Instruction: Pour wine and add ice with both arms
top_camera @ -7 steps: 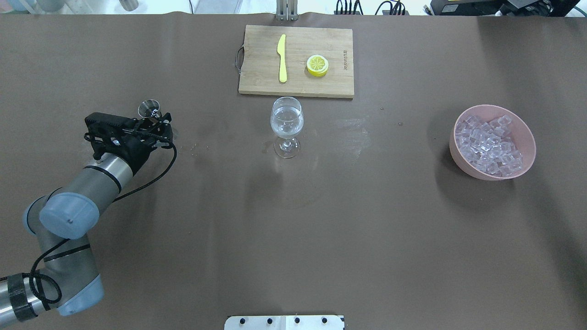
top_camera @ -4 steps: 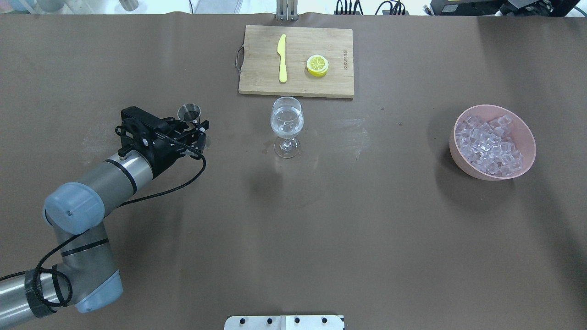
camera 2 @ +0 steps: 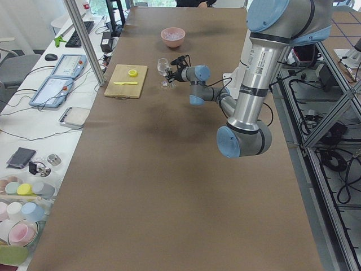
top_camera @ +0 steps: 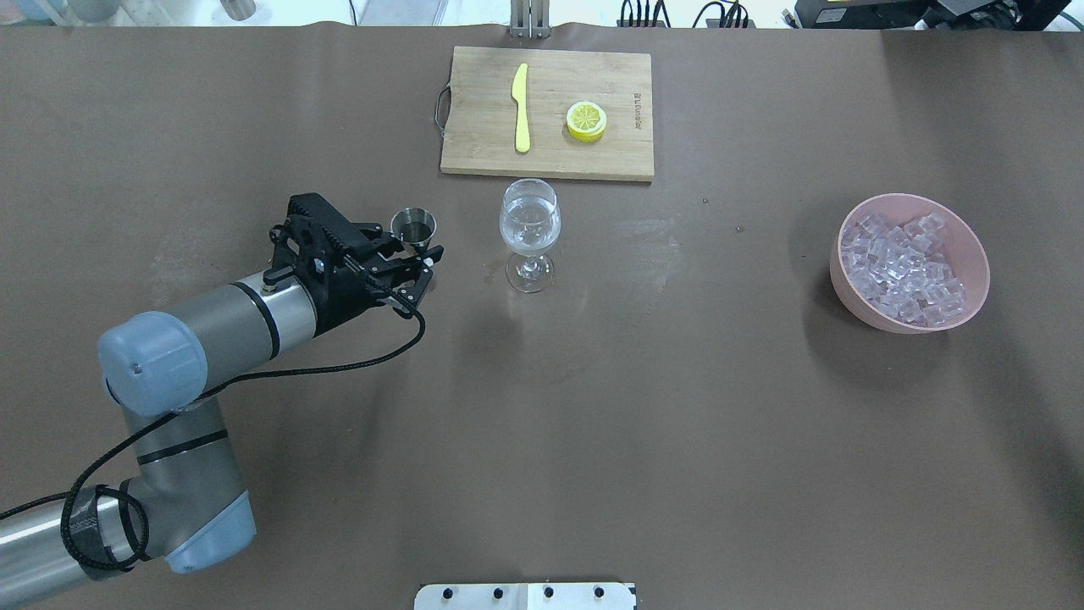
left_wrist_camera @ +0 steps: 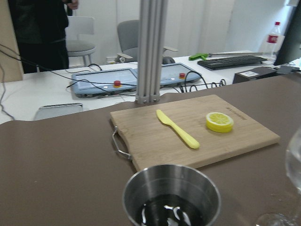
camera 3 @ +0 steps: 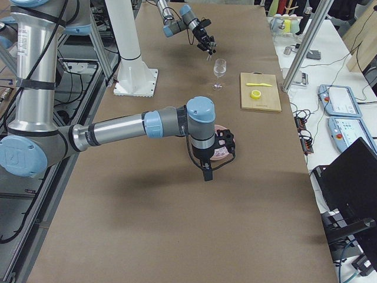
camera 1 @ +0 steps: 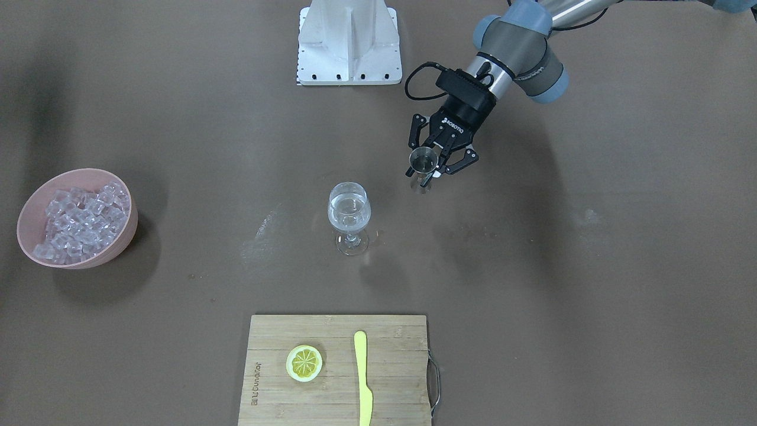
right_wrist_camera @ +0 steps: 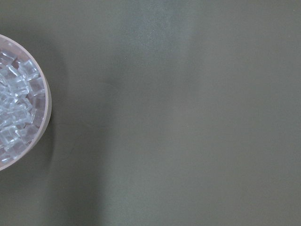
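Seen from overhead, the left gripper [top_camera: 413, 244] is clamped on a small steel cup [top_camera: 413, 225], held upright above the table [top_camera: 593, 424]. The left wrist view looks into the cup and shows wine [left_wrist_camera: 171, 214] low in its bottom. The glass [top_camera: 529, 224] stands at 3 o'clock from the cup, near it but apart, and there is clear liquid in its bowl as well. The board [top_camera: 483, 144] lies just beyond the glass at 12 o'clock, carrying a yellow knife [top_camera: 521, 108] and a lemon slice [top_camera: 586, 120]. The ice [top_camera: 902, 267] fills a pink bowl [top_camera: 851, 301] well away at 3 o'clock from the glass, far from the left gripper. The right gripper [camera 3: 224, 146] shows only in the right side view, hanging over the bowl, and whether its fingers are apart or together cannot be told. Its wrist camera looks straight down on the table, with the bowl and ice at the 9 o'clock edge.
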